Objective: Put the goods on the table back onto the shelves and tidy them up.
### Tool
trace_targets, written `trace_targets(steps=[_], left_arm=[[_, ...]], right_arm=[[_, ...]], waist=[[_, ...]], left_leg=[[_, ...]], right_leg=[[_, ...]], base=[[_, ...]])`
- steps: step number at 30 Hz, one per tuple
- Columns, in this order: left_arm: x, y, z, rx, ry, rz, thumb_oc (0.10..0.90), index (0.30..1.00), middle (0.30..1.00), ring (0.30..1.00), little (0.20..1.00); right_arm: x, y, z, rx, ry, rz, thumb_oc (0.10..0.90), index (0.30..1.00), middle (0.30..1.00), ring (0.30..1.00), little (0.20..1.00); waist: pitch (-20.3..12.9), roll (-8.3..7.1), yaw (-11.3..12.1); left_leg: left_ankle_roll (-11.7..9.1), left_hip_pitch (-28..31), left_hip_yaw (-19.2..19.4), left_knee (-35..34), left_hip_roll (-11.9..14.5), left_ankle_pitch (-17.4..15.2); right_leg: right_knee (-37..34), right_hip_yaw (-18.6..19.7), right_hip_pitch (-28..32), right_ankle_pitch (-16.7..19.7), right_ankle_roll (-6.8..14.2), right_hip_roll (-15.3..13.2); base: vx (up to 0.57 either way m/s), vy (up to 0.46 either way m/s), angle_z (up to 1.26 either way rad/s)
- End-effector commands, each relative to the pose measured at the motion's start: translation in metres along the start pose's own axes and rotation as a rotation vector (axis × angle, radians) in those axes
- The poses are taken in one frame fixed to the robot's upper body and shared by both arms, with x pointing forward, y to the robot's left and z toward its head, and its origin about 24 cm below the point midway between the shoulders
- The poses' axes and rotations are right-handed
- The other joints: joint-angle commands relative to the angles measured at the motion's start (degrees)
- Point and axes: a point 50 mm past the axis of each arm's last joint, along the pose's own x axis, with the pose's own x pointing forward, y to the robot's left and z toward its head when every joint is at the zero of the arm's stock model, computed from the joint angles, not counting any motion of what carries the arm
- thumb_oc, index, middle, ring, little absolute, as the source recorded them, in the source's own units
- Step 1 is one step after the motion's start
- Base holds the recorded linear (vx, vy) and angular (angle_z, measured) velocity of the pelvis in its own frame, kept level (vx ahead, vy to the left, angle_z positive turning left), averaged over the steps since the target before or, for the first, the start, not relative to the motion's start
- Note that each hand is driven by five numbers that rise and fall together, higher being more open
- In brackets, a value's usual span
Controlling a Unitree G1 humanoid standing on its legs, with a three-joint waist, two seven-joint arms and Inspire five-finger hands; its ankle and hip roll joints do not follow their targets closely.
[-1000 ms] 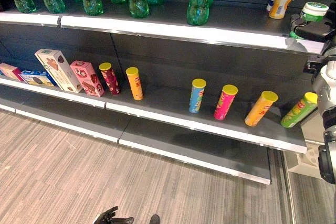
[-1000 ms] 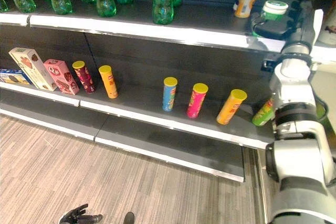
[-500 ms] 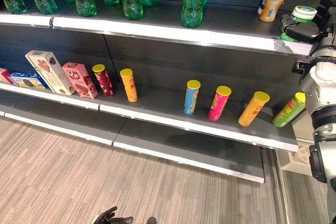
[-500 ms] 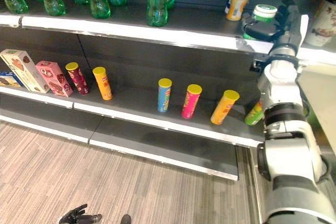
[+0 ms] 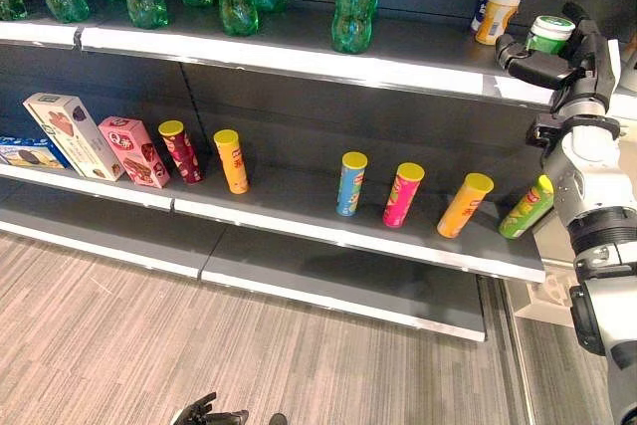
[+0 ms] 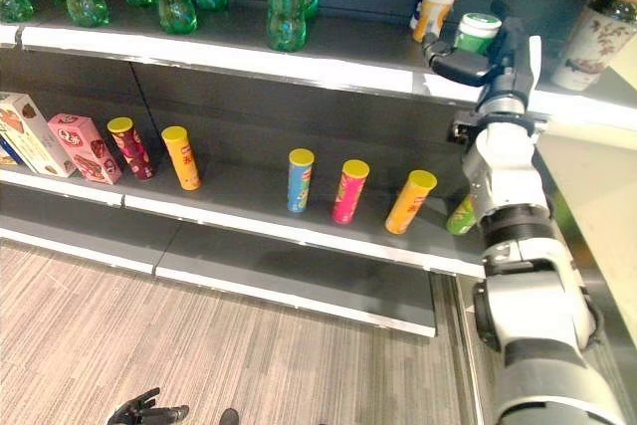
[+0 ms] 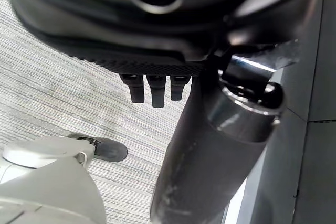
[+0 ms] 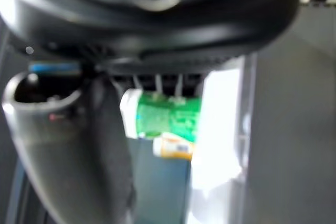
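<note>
Down low by the floor, the left hand (image 5: 211, 413) is seen idle, fingers loosely curled with nothing held. Up on the top shelf (image 6: 299, 65), the green jar (image 6: 477, 33) is wrapped by the right hand (image 6: 485, 59), thumb on one side and fingers on the other, same grip as half a second back. The whole view has been shifted, so that's camera movement. Just past the fingers, an orange-and-white can (image 6: 435, 13) is parked.

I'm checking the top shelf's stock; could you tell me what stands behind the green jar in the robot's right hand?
Behind the green jar, held by the right hand, two small containers, one yellow-and-white and one blue-and-white, stand near the top shelf's back. The rear container is mostly covered by the front one.
</note>
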Motion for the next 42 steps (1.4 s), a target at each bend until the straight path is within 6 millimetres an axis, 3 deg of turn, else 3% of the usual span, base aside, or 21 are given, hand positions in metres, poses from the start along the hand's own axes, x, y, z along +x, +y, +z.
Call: trace_targets(steps=[1, 10, 19, 28, 31, 42], left_arm=[[0.003, 0.020, 0.027, -0.010, -0.082, 0.062, 0.800, 0.900, 0.900, 0.900, 0.900], [0.003, 0.022, 0.031, -0.026, -0.097, 0.073, 0.800, 0.900, 0.900, 0.900, 0.900], [0.002, 0.025, 0.028, -0.025, -0.093, 0.080, 0.800, 0.900, 0.900, 0.900, 0.900], [0.002, 0.023, 0.030, -0.032, -0.103, 0.088, 0.800, 0.900, 0.900, 0.900, 0.900], [0.003, 0.019, 0.036, -0.028, -0.126, 0.100, 0.800, 0.900, 0.900, 0.900, 0.900], [0.003, 0.017, 0.043, -0.031, -0.150, 0.110, 0.800, 0.900, 0.900, 0.900, 0.900]], right_arm=[[0.002, 0.028, 0.035, 0.021, -0.154, 0.141, 0.800, 0.900, 0.900, 0.900, 0.900], [0.000, 0.043, 0.037, 0.034, -0.165, 0.190, 0.800, 0.900, 0.900, 0.900, 0.900], [0.006, 0.024, 0.044, -0.042, -0.177, 0.109, 0.800, 0.900, 0.900, 0.900, 0.900], [0.006, 0.018, 0.058, -0.251, -0.265, 0.040, 0.800, 0.900, 0.900, 0.900, 0.900], [0.005, 0.022, 0.074, -0.467, -0.377, -0.041, 0.800, 0.900, 0.900, 0.900, 0.900], [0.016, 0.029, 0.085, -0.707, -0.382, -0.085, 0.800, 0.900, 0.900, 0.900, 0.900]], waist=[[-0.7, -2.92, 1.5], [-0.5, -3.81, 1.3], [-0.1, -4.23, 1.9], [0.2, -3.92, 1.4], [0.2, -3.61, 1.0], [0.6, -4.50, 2.1]], left_leg=[[-2.8, 1.3, 6.0, 0.2, 1.3, -2.0], [-2.3, 1.7, 7.1, 0.2, 1.2, -2.5], [-1.9, 1.2, 6.7, 0.2, 0.7, -2.6], [-1.8, 1.2, 7.0, 0.2, 0.6, -2.5], [-1.6, 1.6, 7.2, 0.2, 0.6, -2.8], [-1.7, 0.9, 6.8, 0.2, 0.6, -2.5]], right_leg=[[0.8, 0.3, 3.8, -2.1, 5.4, -3.9], [0.8, 1.4, 3.4, -1.6, 5.7, -4.1], [0.8, 1.1, 3.3, -1.5, 6.0, -4.5], [0.8, 1.1, 3.3, -1.5, 6.0, -4.8], [0.8, 1.4, 3.5, -1.7, 6.0, -4.7], [0.8, 1.3, 3.1, -1.6, 6.0, -4.6]], base=[[0.01, 0.022, -0.19], [0.01, 0.020, -0.10], [0.00, 0.000, 0.00], [0.00, 0.000, 0.00], [0.00, 0.000, 0.00], [0.00, 0.000, 0.00]])
